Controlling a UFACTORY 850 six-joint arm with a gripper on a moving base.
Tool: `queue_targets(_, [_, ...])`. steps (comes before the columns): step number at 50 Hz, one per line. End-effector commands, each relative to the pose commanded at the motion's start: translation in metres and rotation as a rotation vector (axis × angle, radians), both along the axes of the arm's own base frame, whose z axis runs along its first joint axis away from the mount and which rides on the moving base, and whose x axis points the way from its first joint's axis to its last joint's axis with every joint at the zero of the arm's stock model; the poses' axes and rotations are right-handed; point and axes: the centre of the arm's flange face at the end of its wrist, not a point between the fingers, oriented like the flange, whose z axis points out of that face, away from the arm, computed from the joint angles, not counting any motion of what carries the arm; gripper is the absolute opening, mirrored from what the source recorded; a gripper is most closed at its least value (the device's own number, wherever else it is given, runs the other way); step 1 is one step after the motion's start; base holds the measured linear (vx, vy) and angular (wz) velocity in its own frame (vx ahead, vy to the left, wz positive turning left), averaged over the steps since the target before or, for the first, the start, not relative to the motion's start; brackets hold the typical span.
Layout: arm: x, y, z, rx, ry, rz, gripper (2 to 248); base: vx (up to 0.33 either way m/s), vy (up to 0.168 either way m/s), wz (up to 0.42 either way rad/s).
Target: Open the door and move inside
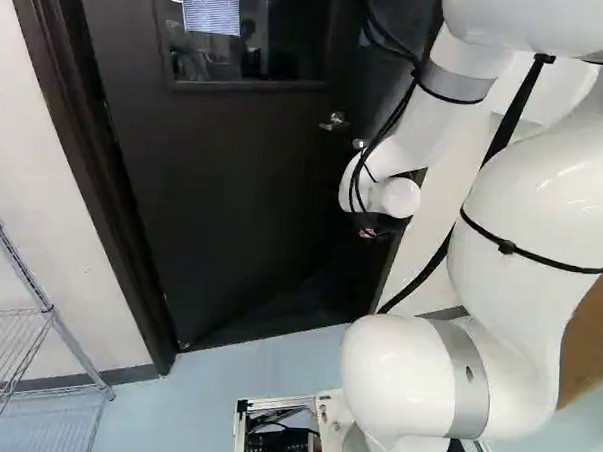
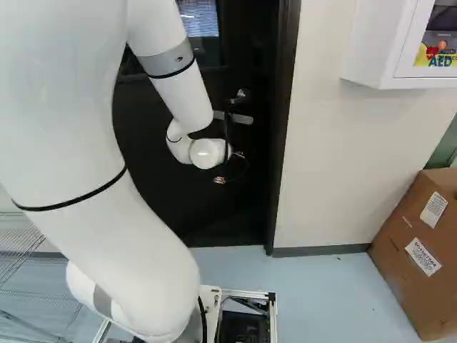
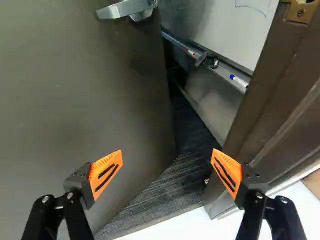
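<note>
The gripper (image 2: 231, 170) is in front of the dark door (image 1: 233, 193), below its handle (image 2: 239, 96). In the wrist view the gripper (image 3: 167, 174) is open, its fingers wide apart with nothing held. The door (image 3: 75, 95) stands ajar, swung away from the brown frame (image 3: 272, 105); its free edge shows between and ahead of the fingers. One finger is over the door panel, the other by the frame. The silver handle (image 3: 125, 9) sits on the door, farther ahead and untouched. Whether a fingertip touches the door or the frame, I cannot tell.
Through the gap show dark ribbed flooring (image 3: 175, 185) and a whiteboard (image 3: 230, 30) with a marker tray. A wire rack (image 1: 37, 325) stands left of the doorway. Right of it are a wall cabinet (image 2: 378, 50) and a cardboard box (image 2: 421, 250).
</note>
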Motion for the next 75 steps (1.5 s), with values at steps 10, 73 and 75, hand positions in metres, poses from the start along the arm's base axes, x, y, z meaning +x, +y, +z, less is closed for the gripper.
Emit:
queue_targets(10, [0.0, 0.0, 0.0, 0.0, 0.0, 0.0, 247, 0.083, 0.083, -0.02])
queue_targets(73, [0.0, 0.0, 0.0, 0.0, 0.0, 0.0, 247, 0.069, 0.084, -0.015])
queue_targets(75, [0.0, 0.0, 0.0, 0.0, 0.0, 0.0, 247, 0.063, 0.065, -0.003])
